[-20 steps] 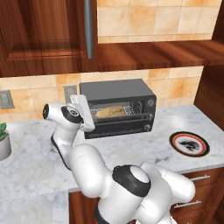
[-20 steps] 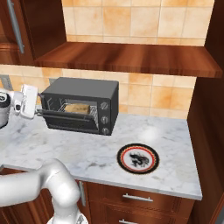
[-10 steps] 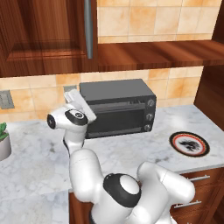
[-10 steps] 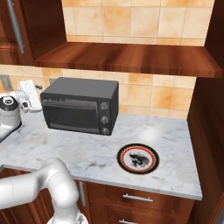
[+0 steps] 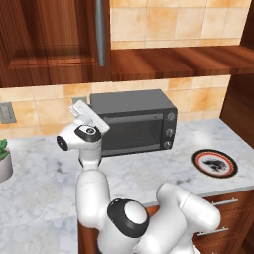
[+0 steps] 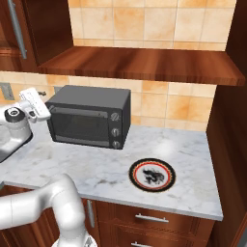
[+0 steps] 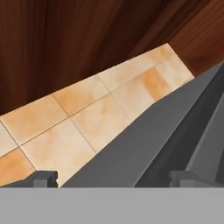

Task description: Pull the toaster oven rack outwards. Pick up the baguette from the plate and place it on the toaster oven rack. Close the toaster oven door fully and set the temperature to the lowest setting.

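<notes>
Oven: the toaster oven point(image 5: 133, 122) sat at the back of the worktop point(image 5: 39, 173), against the tiled wall, under the wooden shelf.
Door: the door point(image 5: 130, 133) stood upright and flush with the oven's front, so it read as shut; through its dark glass neither the baguette nor the rack could be made out.
Plate: the plate point(image 6: 152, 174) lay bare near the front edge of the worktop, well apart from the oven on its knob side.
Knobs: the three knobs point(image 6: 115, 130) ran in a column down the oven's end nearest the plate; which one sets temperature could not be read.
Gripper position: the gripper point(image 5: 85, 112) was up at the oven's top corner on the end away from the knobs, just beside the casing.
Gripper state: its tips point(image 7: 40, 177) stood wide apart at the bottom of the hand view, with nothing between them; it held nothing, and contact with the oven top could not be confirmed.
Key relation: the knob column lay across the full width of the oven from the gripper and lower, its long axis vertical.
Step judged: the door seemed done; the temperature knob was likely what remained, calling for a sideways pass along the oven front.
</notes>
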Motion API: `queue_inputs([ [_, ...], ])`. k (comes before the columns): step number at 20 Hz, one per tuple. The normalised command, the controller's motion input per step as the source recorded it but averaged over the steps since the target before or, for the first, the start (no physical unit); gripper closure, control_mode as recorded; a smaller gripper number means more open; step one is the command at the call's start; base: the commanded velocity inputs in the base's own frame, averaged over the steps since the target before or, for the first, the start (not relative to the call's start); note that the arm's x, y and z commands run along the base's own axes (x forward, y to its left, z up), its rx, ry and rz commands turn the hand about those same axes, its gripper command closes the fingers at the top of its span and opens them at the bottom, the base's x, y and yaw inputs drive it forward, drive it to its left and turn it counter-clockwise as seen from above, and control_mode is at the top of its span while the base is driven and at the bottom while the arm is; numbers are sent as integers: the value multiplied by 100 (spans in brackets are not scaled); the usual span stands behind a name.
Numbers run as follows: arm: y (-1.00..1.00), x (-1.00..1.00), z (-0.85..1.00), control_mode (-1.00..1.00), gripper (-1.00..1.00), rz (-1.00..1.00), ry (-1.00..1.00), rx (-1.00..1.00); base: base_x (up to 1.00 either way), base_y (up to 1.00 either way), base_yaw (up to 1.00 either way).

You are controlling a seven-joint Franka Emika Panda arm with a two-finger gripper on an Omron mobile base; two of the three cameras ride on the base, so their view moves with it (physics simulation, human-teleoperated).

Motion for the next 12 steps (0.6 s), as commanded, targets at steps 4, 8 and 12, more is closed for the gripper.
queue_inputs([
  [4,9,5,-4,-100,-100,12,-16,-6,0,0,0],
  [8,2,-33,57,-100,-100,10,-23,-1,0,0,0],
  [12,0,-68,56,-100,-100,10,-10,0,0,0,0],
])
